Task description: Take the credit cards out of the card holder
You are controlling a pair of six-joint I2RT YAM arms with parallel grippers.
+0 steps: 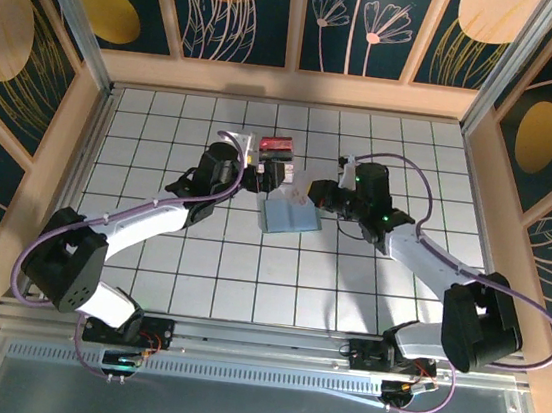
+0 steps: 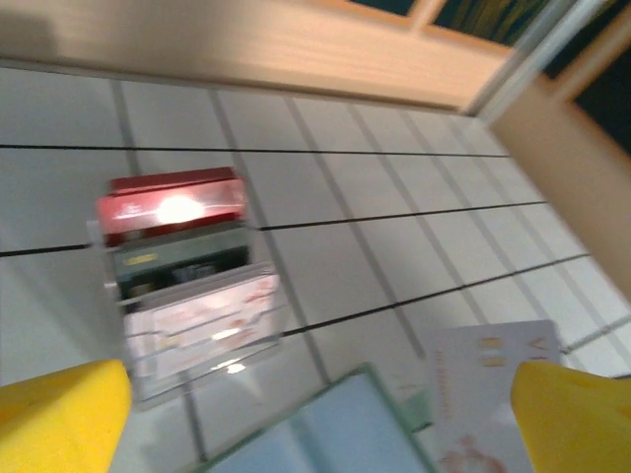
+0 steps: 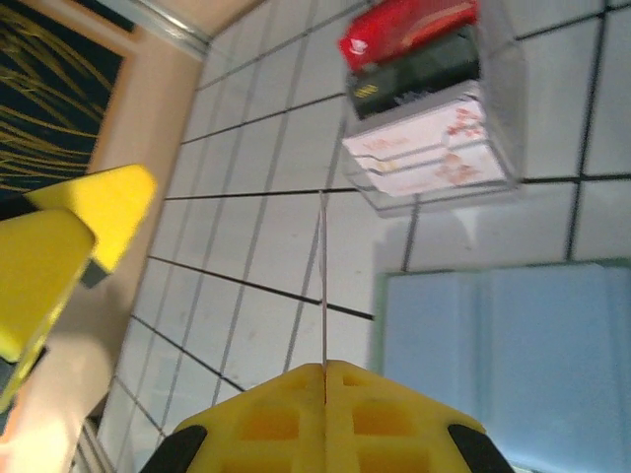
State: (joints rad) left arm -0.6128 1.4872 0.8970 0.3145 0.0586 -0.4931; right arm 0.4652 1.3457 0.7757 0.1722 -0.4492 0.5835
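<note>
Pinching a pale card edge-on in the shut jaws of the right gripper, just over the far edge of the holder. Holding the left gripper close beside that card, jaws spread wide. Lying flat near the middle of the tabletop, that blue-grey holder. Standing just beyond it, toward the far edge, a clear box stacking red, dark and white cards.
</note>
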